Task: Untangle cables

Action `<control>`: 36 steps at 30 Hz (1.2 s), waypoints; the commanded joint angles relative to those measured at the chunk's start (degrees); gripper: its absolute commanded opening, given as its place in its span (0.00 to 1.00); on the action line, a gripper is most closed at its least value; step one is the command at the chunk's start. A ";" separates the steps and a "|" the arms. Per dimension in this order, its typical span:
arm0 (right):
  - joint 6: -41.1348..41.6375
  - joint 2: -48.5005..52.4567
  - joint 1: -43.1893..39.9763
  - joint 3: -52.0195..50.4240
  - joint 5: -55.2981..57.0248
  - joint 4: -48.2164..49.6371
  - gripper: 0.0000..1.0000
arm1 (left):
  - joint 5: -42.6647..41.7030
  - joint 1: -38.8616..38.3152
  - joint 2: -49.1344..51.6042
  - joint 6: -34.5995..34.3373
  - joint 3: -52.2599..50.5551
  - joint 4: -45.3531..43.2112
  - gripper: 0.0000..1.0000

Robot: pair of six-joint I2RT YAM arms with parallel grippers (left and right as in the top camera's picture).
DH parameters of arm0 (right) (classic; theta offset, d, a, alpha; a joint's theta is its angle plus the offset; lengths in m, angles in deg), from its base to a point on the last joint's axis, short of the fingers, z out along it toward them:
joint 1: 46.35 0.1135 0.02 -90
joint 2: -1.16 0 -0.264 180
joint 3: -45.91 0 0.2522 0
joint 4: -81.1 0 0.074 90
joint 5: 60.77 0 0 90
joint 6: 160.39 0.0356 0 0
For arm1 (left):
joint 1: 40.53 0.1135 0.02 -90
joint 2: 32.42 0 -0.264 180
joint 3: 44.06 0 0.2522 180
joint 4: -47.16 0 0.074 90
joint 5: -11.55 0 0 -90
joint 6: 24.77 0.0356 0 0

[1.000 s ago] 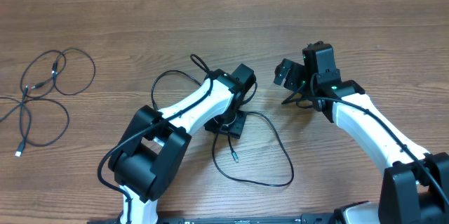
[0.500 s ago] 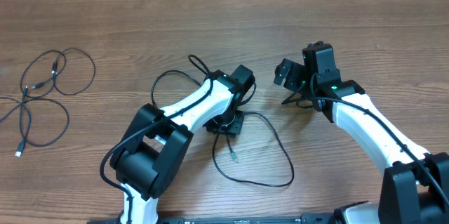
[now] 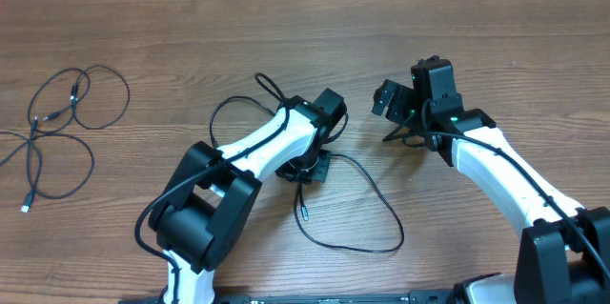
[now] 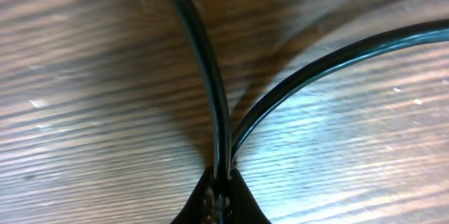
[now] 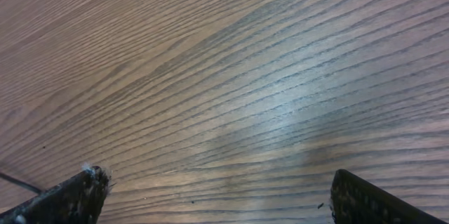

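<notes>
Now the left gripper pinches a looped cable; the right gripper stands spread.

Tally: one worktop, two end effectors, two lots of cables.
I have my left end effector and right end effector; one cable bunch, one looped cable.
</notes>
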State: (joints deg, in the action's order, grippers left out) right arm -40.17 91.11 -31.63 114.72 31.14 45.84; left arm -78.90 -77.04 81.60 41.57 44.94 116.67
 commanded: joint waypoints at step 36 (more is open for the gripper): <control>0.13 -0.04 0.15 0.07 0.57 0.33 1.00 | 15.02 4.63 -41.81 19.02 -0.44 -16.76 0.04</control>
State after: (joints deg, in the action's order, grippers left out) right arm -40.17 91.11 -31.63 114.72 31.14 45.87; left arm -56.65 -72.30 37.54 59.09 44.33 98.44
